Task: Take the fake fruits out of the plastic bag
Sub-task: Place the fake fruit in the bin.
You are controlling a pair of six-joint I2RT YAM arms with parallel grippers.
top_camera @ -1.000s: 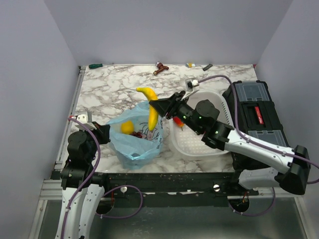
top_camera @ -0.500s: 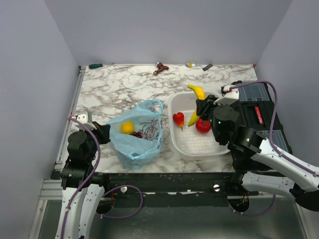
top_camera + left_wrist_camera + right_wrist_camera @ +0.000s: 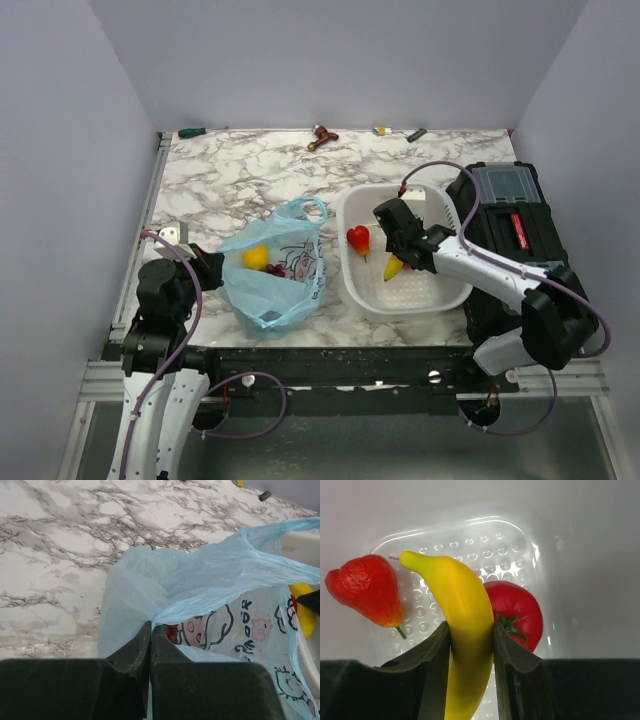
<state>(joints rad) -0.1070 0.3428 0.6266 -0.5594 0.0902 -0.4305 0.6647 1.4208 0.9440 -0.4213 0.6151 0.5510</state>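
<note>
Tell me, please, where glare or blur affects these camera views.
Right wrist: glare on the floor of the white basket behind the sharp banana. Left wrist: plastic bag crisp, left tool dark and featureless. Top external: even light, soft shadows only.

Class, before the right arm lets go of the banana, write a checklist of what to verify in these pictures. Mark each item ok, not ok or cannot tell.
1. The right hand grips the banana: ok, the jaws clamp its middle.
2. The banana is over the white basket: ok, the basket floor shows behind it.
3. The banana rests on the basket floor: cannot tell.
4. The left hand holds the plastic bag: ok, it is shut on a fold of the bag's edge.
5. The bag is emptied: not ok, the lemon and the grape bunch are still inside.
</note>
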